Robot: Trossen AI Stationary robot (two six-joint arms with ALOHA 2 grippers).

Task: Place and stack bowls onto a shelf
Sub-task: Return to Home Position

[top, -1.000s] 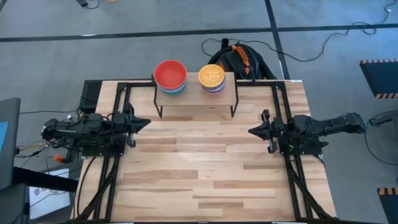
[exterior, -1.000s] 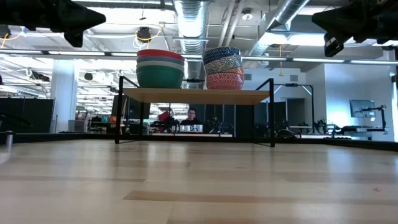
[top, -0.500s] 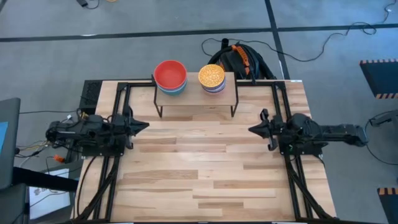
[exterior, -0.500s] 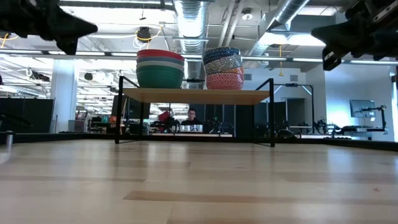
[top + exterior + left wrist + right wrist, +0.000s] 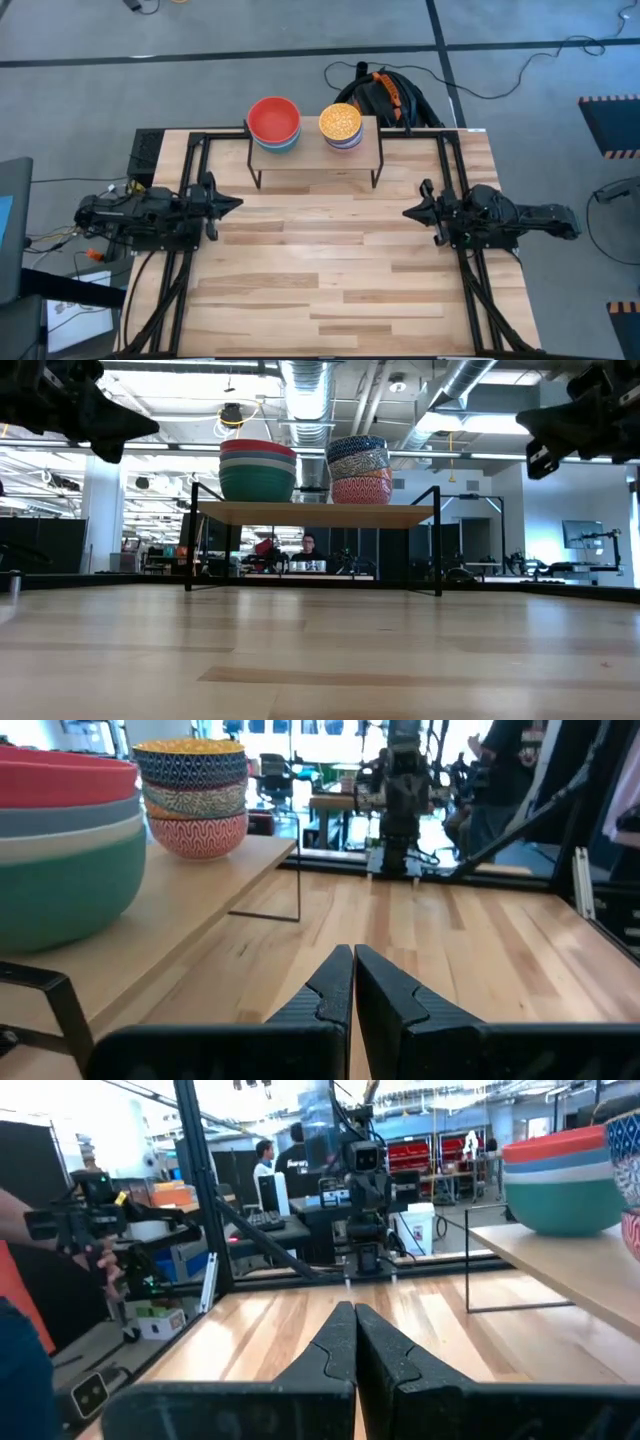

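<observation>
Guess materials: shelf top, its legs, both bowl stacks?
Shelf top: looks like light wood with a matte finish, judging by the pale grain. Legs: likely black-coated metal, as they are thin and straight. Plain bowls: smooth, even colour with a slight sheen; plastic or glazed ceramic, can't tell. Patterned bowls: same shape with a printed surface; material equally open.
</observation>
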